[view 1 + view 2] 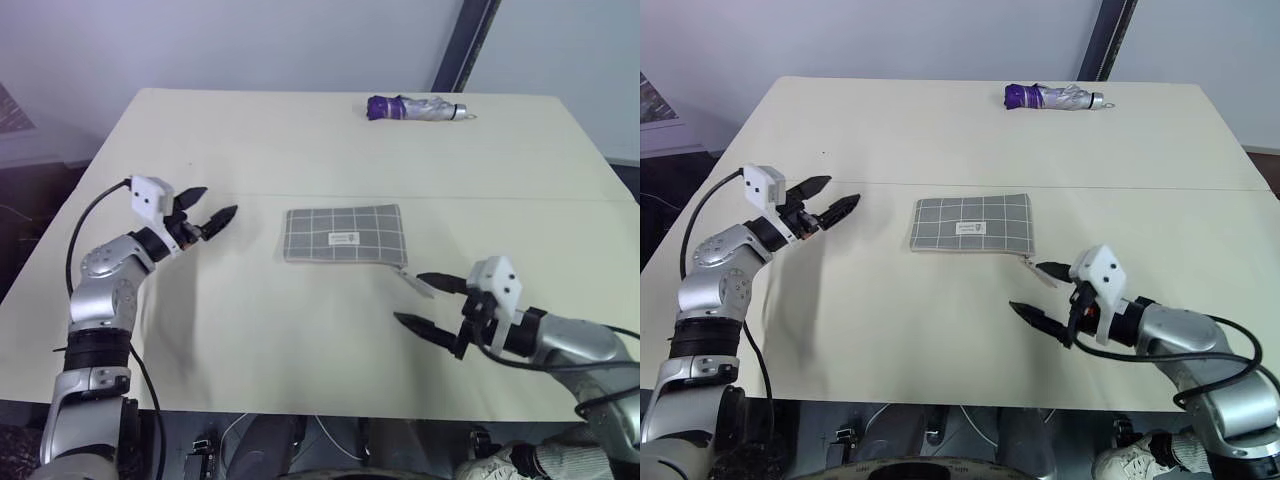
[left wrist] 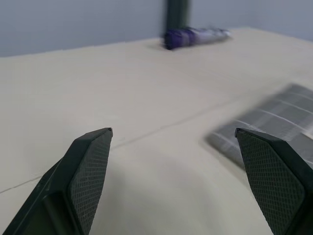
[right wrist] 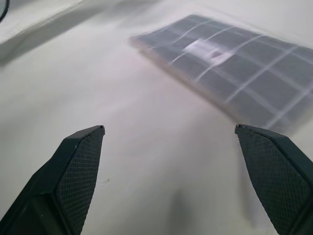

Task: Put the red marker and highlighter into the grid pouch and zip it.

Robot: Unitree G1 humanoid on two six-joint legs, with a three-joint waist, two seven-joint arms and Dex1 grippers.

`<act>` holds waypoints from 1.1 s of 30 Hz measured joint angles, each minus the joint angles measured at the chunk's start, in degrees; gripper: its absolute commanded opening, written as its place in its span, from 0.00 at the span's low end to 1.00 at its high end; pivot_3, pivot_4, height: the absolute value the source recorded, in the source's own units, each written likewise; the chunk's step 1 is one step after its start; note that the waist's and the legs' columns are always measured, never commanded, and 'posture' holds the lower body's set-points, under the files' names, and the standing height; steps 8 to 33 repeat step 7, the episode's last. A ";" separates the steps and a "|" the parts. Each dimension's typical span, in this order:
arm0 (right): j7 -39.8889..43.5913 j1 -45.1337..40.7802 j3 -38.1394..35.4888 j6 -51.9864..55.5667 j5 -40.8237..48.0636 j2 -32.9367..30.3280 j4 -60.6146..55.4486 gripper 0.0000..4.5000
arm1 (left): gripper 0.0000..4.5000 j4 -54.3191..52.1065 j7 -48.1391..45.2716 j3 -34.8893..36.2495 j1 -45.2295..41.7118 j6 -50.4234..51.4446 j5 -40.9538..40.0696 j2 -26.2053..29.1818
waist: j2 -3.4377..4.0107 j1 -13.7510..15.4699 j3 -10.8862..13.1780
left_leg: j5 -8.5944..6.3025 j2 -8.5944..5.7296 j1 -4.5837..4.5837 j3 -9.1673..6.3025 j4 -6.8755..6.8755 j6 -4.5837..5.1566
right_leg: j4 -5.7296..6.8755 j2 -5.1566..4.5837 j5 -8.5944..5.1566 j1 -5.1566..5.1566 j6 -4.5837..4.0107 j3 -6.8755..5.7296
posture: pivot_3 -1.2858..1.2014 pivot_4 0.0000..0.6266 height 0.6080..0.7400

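Counter (image 1: 300,330): big, pale, holds it all.
Left gripper (image 1: 208,212): fingers apart, empty, beside the pouch.
Right gripper (image 1: 426,302): fingers apart, empty, near the pull tab (image 1: 417,284).
Pouch (image 1: 343,234): flat in the middle, looks zipped, likely finished.
Umbrella (image 1: 415,108): far edge, out of the way.

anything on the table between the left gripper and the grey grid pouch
Nothing: in the left eye view only bare cream tabletop lies between the open left gripper and the flat grey grid fabric pouch.

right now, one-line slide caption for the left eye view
Open left gripper and right gripper flank flat grey grid pouch on cream table.
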 measured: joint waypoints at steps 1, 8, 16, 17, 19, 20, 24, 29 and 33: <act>0.01 0.83 1.07 -1.26 -1.22 0.12 0.09 0.99 | 0.94 1.72 0.68 0.59 -0.14 -0.74 0.13 -0.04 | 0.00 0.00 0.00 | 0.00 0.00 0.00 0.00 0.00 0.00 | 0.00 0.00 0.00 -0.01 0.00 0.00 | 0.52 0.24 1.00; 0.56 4.50 7.45 -7.63 -9.07 -0.27 2.04 0.99 | 0.94 10.97 2.57 1.68 -1.65 -7.63 2.75 -0.19 | -0.01 0.01 0.00 | 0.00 0.00 -0.01 0.00 -0.03 -0.01 | -0.05 0.01 0.06 0.00 0.10 0.00 | 0.52 0.24 1.00; 0.56 4.50 7.45 -7.63 -9.07 -0.27 2.04 0.99 | 0.94 10.97 2.57 1.68 -1.65 -7.63 2.75 -0.19 | -0.01 0.01 0.00 | 0.00 0.00 -0.01 0.00 -0.03 -0.01 | -0.05 0.01 0.06 0.00 0.10 0.00 | 0.52 0.24 1.00; 0.56 4.50 7.45 -7.63 -9.07 -0.27 2.04 0.99 | 0.94 10.97 2.57 1.68 -1.65 -7.63 2.75 -0.19 | -0.01 0.01 0.00 | 0.00 0.00 -0.01 0.00 -0.03 -0.01 | -0.05 0.01 0.06 0.00 0.10 0.00 | 0.52 0.24 1.00; 0.56 4.50 7.45 -7.63 -9.07 -0.27 2.04 0.99 | 0.94 10.97 2.57 1.68 -1.65 -7.63 2.75 -0.19 | -0.01 0.01 0.00 | 0.00 0.00 -0.01 0.00 -0.03 -0.01 | -0.05 0.01 0.06 0.00 0.10 0.00 | 0.52 0.24 1.00; 0.56 4.50 7.45 -7.63 -9.07 -0.27 2.04 0.99 | 0.94 10.97 2.57 1.68 -1.65 -7.63 2.75 -0.19 | -0.01 0.01 0.00 | 0.00 0.00 -0.01 0.00 -0.03 -0.01 | -0.05 0.01 0.06 0.00 0.10 0.00 | 0.52 0.24 1.00; 0.56 4.50 7.45 -7.63 -9.07 -0.27 2.04 0.99 | 0.94 10.97 2.57 1.68 -1.65 -7.63 2.75 -0.19 | -0.01 0.01 0.00 | 0.00 0.00 -0.01 0.00 -0.03 -0.01 | -0.05 0.01 0.06 0.00 0.10 0.00 | 0.52 0.24 1.00; 0.56 4.50 7.45 -7.63 -9.07 -0.27 2.04 0.99 | 0.94 10.97 2.57 1.68 -1.65 -7.63 2.75 -0.19 | -0.01 0.01 0.00 | 0.00 0.00 -0.01 0.00 -0.03 -0.01 | -0.05 0.01 0.06 0.00 0.10 0.00 | 0.52 0.24 1.00; 0.56 4.50 7.45 -7.63 -9.07 -0.27 2.04 0.99 | 0.94 10.97 2.57 1.68 -1.65 -7.63 2.75 -0.19 | -0.01 0.01 0.00 | 0.00 0.00 -0.01 0.00 -0.03 -0.01 | -0.05 0.01 0.06 0.00 0.10 0.00 | 0.52 0.24 1.00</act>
